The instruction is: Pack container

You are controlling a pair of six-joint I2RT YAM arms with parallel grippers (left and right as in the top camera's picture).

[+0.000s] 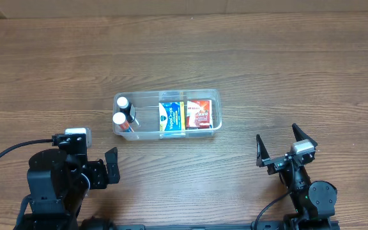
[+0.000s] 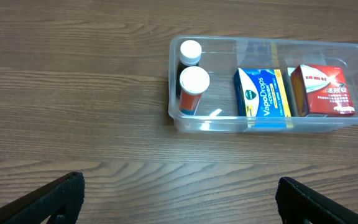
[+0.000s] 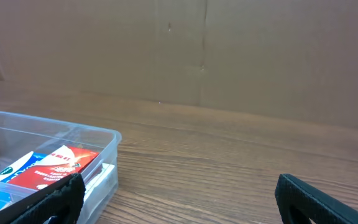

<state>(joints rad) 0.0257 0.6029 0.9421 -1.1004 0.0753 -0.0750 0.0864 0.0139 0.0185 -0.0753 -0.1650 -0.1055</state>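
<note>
Gripping, left gripper (image 2: pixel 180 202): nothing; I see its jaws spread wide, with only bare wood between the two fingers.
Gripping, right gripper (image 3: pixel 179 202): nothing as well; the jaws are wide apart and empty.
Container (image 2: pixel 219 81): a clear plastic bin standing on the wooden table (image 2: pixel 73 93), ahead of the left jaws and shifted a little to the right of their gap. From the right jaws it is ahead and to the left, with its nearest corner just beyond the left finger.
Inside, end nearer the left jaws: two white-capped bottles (image 2: pixel 194 79), upright, one behind the other; the nearer one is orange.
Inside, middle: a blue VapoDrops box (image 2: pixel 263 93).
Inside, far end: a red box (image 2: pixel 323 90), just beside the blue one.
Beyond the right jaws: a brown cardboard wall (image 3: pixel 229 56) at the table edge.
</note>
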